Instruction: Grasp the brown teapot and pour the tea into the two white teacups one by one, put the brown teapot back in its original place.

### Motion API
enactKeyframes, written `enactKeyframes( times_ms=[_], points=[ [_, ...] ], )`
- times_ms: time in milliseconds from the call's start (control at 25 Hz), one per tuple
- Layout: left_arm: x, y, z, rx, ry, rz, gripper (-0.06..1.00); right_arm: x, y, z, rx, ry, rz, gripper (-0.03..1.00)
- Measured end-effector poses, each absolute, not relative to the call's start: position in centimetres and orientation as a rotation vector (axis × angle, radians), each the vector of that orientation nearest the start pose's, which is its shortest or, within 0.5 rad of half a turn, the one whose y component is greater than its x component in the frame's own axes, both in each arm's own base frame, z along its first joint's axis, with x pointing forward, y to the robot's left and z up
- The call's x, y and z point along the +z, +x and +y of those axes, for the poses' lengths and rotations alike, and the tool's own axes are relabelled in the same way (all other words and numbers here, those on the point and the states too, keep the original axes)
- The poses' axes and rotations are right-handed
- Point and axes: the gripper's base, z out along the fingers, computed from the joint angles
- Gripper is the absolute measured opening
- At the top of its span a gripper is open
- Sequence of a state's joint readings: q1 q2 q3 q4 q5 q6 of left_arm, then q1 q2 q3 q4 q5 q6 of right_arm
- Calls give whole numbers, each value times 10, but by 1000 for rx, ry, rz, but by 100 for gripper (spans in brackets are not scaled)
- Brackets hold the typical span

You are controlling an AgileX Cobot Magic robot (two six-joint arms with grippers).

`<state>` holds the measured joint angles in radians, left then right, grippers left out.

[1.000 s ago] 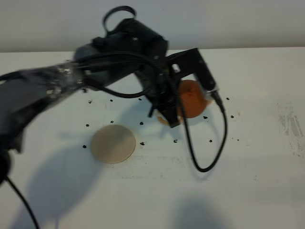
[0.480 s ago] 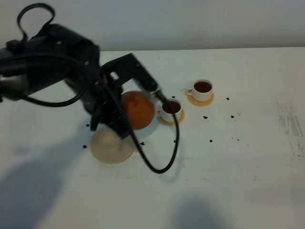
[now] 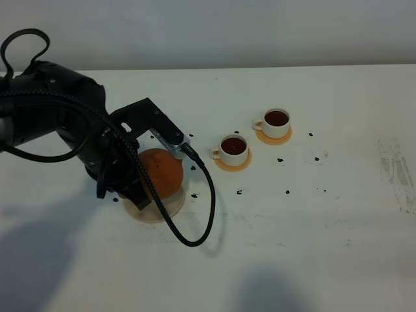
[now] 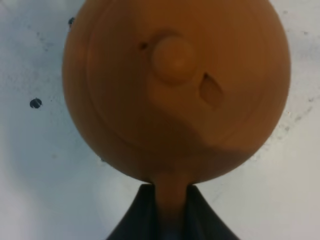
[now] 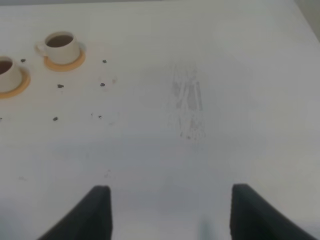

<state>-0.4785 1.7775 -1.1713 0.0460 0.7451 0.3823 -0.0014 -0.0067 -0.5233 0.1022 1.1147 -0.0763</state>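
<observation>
Left gripper (image 4: 167, 210): pressed together on the loop handle of the brown teapot, its dark fingers flanking the handle.
Brown teapot (image 3: 161, 174): upright over the large pale-beige coaster (image 3: 156, 211); whether it touches the disc cannot be told. Knobbed lid (image 4: 172, 60) in place.
Right gripper (image 5: 167, 212): spread apart, holding nothing, above bare white table (image 3: 338, 214).
Nearer white teacup (image 3: 233, 150): filled with dark tea, on a small orange-tan coaster (image 3: 224, 166), just right of the teapot.
Farther white teacup (image 3: 275, 122): also full, on its own orange-tan coaster (image 3: 281, 138).
Table surface: scattered dark specks (image 3: 286, 192).
</observation>
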Motion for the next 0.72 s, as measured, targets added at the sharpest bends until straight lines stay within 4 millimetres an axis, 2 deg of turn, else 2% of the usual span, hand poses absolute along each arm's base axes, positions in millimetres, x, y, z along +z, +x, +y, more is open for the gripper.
enactKeyframes(
  times_ms=[200,400,720],
  points=[
    [187,309,-151,16,1193,2597,8,280,-11,8,75,-87,2063,50],
    [185,311,-145,19,1195,2594,8,280,-11,8,75,-87,2063,50],
    [178,315,-147,18,1195,2588,8,280,-11,8,75,-87,2063,50]
  ],
)
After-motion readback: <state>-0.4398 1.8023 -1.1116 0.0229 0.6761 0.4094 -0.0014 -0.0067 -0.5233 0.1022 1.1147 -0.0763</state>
